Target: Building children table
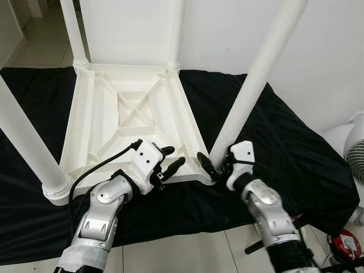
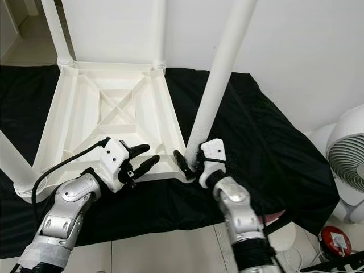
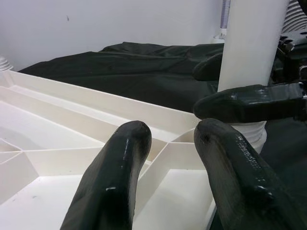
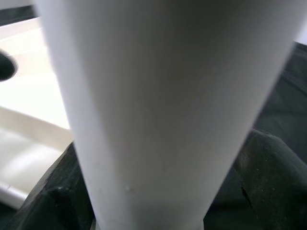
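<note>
A white plastic children's table (image 1: 122, 114) lies upside down on a black cloth (image 1: 290, 153). Its near-right leg (image 1: 256, 79) stands tilted in the corner socket. My right gripper (image 1: 216, 165) is shut on the base of this leg (image 4: 163, 96), one black finger on each side. My left gripper (image 1: 173, 156) is open and hovers over the table's near rim, just left of that corner. In the left wrist view its two fingers (image 3: 115, 182) frame the rim, with the leg (image 3: 249, 43) beyond them.
Three other legs stand in their sockets: near left (image 1: 28, 148), far left (image 1: 74, 28) and far right (image 1: 175, 28). A white wall rises behind. A white fan (image 2: 347, 159) and a red object (image 1: 343, 244) are on the tiled floor at the right.
</note>
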`<state>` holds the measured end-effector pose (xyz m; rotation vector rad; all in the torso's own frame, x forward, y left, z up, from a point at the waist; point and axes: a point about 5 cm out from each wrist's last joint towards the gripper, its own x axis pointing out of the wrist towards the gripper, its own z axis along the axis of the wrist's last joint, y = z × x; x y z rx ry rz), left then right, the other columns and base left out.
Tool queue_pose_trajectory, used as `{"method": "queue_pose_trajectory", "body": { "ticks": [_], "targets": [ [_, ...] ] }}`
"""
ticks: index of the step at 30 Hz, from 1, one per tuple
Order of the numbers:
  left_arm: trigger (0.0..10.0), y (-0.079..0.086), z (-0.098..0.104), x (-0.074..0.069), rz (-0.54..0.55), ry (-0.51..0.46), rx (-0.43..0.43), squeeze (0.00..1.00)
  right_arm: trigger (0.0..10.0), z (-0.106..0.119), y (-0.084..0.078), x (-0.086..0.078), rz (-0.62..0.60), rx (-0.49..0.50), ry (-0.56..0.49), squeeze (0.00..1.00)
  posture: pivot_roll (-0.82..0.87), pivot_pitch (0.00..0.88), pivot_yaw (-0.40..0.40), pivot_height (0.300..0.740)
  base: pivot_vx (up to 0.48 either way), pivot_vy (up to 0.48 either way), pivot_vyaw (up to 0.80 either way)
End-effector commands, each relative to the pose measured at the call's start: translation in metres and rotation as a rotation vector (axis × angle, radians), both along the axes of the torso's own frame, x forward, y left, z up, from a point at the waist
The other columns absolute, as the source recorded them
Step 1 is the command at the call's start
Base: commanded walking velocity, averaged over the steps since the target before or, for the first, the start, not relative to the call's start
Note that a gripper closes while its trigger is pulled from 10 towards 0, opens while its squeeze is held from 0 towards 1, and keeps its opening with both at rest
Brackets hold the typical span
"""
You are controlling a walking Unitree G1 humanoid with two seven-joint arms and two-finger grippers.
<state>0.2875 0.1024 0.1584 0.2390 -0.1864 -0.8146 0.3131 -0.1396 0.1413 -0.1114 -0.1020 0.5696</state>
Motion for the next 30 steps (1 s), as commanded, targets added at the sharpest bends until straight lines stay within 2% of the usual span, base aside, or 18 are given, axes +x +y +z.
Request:
{"method": "queue_pose_trajectory", "body": {
  "ticks": [1, 7, 8, 9, 10, 11, 23, 24, 30],
  "targets": [
    [10.0, 0.000, 0.000, 0.003, 0.077, -0.002, -0.023, 0.00, 10.0, -0.004, -0.010, 0.002, 0.008, -0.018, 0.015, 0.00, 0.08, 0.036, -0.112, 0.740, 0.000, 0.000, 0.00],
    [10.0, -0.003, -0.001, 0.001, 0.050, 0.003, -0.016, 0.00, 10.0, -0.001, -0.012, 0.014, 0.110, -0.068, 0.023, 0.00, 0.08, 0.028, -0.106, 0.740, 0.000, 0.000, 0.00],
    [10.0, -0.003, -0.002, 0.000, 0.029, 0.018, -0.014, 0.00, 8.0, -0.001, -0.012, 0.017, 0.130, -0.072, 0.030, 0.00, 0.08, 0.022, -0.106, 0.740, 0.000, 0.000, 0.00],
    [10.0, -0.004, -0.005, -0.002, 0.006, 0.040, -0.004, 0.00, 3.0, -0.002, -0.012, 0.021, 0.142, -0.086, 0.033, 0.00, 0.09, 0.018, -0.110, 0.740, 0.000, 0.000, 0.00],
    [10.0, -0.004, -0.005, -0.002, 0.006, 0.040, -0.004, 0.00, 3.0, -0.002, -0.012, 0.021, 0.142, -0.086, 0.033, 0.00, 0.09, 0.018, -0.110, 0.740, 0.000, 0.000, 0.00],
    [10.0, -0.004, -0.008, -0.003, -0.007, 0.053, 0.009, 0.00, 0.0, -0.004, -0.013, 0.023, 0.148, -0.094, 0.046, 0.00, 0.09, 0.018, -0.110, 0.740, 0.000, 0.000, 0.00],
    [10.0, -0.003, -0.016, -0.007, -0.001, 0.075, 0.038, 0.00, 0.0, -0.015, -0.013, 0.027, 0.176, -0.051, 0.079, 0.00, 0.10, 0.009, -0.118, 0.740, 0.000, 0.000, 0.00],
    [10.0, -0.002, -0.015, -0.007, 0.001, 0.075, 0.039, 0.00, 8.7, -0.015, -0.012, 0.028, 0.158, -0.030, 0.081, 0.00, 0.10, 0.006, -0.120, 0.740, 0.000, 0.000, 0.00],
    [10.0, -0.002, -0.015, -0.007, 0.003, 0.075, 0.039, 0.00, 8.7, -0.014, -0.012, 0.029, 0.137, -0.004, 0.084, 0.00, 0.10, 0.006, -0.120, 0.740, 0.000, 0.000, 0.00]
  ]
}}
